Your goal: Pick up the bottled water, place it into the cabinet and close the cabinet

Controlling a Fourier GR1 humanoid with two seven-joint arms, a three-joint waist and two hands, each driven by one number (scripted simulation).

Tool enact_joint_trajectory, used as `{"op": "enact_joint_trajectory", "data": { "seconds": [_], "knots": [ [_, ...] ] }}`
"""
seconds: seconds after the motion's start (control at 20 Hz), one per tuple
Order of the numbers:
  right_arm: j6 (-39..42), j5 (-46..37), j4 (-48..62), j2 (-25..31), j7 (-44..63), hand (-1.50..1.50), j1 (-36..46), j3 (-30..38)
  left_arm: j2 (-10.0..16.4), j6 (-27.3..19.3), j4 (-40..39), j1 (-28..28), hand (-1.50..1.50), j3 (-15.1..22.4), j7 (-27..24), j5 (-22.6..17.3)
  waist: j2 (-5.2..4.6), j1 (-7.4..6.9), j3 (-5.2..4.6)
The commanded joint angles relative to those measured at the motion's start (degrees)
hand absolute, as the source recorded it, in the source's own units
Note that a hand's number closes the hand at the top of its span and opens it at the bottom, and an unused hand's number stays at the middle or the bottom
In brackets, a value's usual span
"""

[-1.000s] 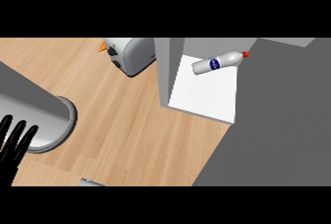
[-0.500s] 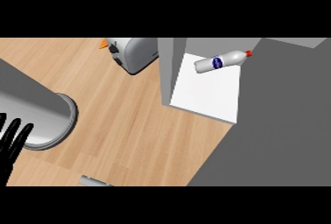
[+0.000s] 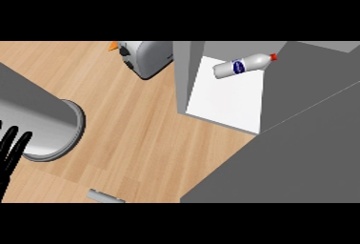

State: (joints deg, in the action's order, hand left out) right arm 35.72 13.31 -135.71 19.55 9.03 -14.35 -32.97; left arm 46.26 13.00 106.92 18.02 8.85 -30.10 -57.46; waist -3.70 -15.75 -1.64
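Left hand [image 3: 10, 151]: black, at the left edge of the head view, fingers straight and pointing up, nothing held.

Large grey metal cylinder [image 3: 44, 125]: seen just beside the fingers and partly overlapped by them, on the light wooden counter [image 3: 141, 138].

Small grey flat object [image 3: 105, 196]: found at the lower edge; its kind cannot be told.

Silver toaster [image 3: 146, 58]: placed at the counter's far side, beside the cabinet.

Grey open cabinet [image 3: 181, 78]: white shelf [image 3: 228, 102] exposed.

Clear plastic water bottle with red cap and blue label [image 3: 243, 66]: laid on its side on the shelf, cap to the right, well apart from the hand.
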Motion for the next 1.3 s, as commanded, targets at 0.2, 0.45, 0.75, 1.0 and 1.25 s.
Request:
{"op": "enact_joint_trajectory", "data": {
  "seconds": [0.2, 0.45, 0.75, 1.0, 1.25],
  "knots": [
    [-5.47, -2.22, 7.95, -5.52, 10.95, 1.5, 13.18, 1.4, 0.46, 0.53, -0.97, -0.03, -1.5, -1.09, 0.29, -0.92, 0.85, 0.49, 0.38],
    [-6.92, -2.36, 14.69, -8.55, 16.92, 1.5, 22.91, 3.12, 0.36, 0.92, -1.98, -0.24, -1.5, -1.04, 0.36, -0.82, 1.05, 1.22, 0.39],
    [-10.11, -2.57, 24.17, -14.11, 22.72, 1.5, 32.08, 4.84, 0.09, 1.22, -2.23, 0.57, -1.5, -1.04, 0.52, -1.46, 1.43, 2.01, 0.7],
    [-14.09, -1.64, 35.24, -19.26, 26.17, 1.5, 43.59, 8.18, 0.23, 2.67, -3.64, 1.26, -1.5, -2.16, -0.21, -1.82, 1.65, 2.37, 0.97],
    [-23.02, -4.84, 46.48, -19.44, 24.18, 1.5, 55.88, 13.36, -0.62, 3.31, -5.35, 1.49, -1.5, -2.15, -0.6, -1.94, 1.71, 4.19, 1.23]
  ]
}}
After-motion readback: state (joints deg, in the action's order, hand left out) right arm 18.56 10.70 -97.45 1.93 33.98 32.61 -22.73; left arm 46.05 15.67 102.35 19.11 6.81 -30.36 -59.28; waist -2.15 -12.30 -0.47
